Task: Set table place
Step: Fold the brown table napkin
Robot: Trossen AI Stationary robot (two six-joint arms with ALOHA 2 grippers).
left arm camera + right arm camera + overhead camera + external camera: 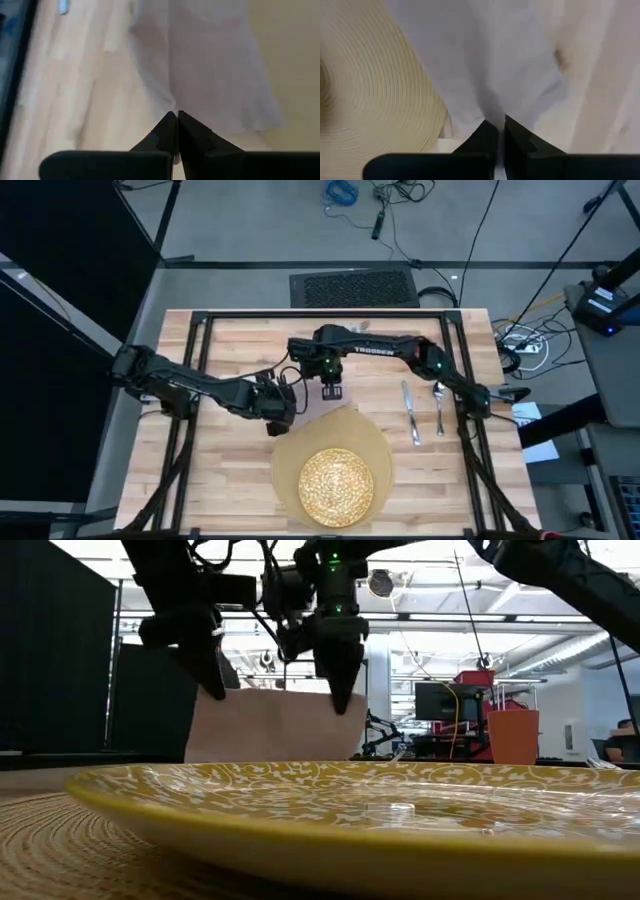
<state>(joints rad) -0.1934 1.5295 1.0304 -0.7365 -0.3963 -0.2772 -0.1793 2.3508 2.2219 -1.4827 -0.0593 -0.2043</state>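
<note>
We see the pale plank table [230, 480] carrying a round tan placemat [375, 442] near its front edge, with the yellow speckled plate [337, 486] on it. The beige napkin [270, 725] hangs as a flat sheet above the table just behind the mat, its lower edge hidden behind the plate in the low view. The left gripper [176, 119] and right gripper [499, 125] each pinch its top edge, fingers clamped on the cloth. A knife and another piece of cutlery lie to the right; we cannot tell which kind the other is. An orange cup [513, 736] stands beyond.
</note>
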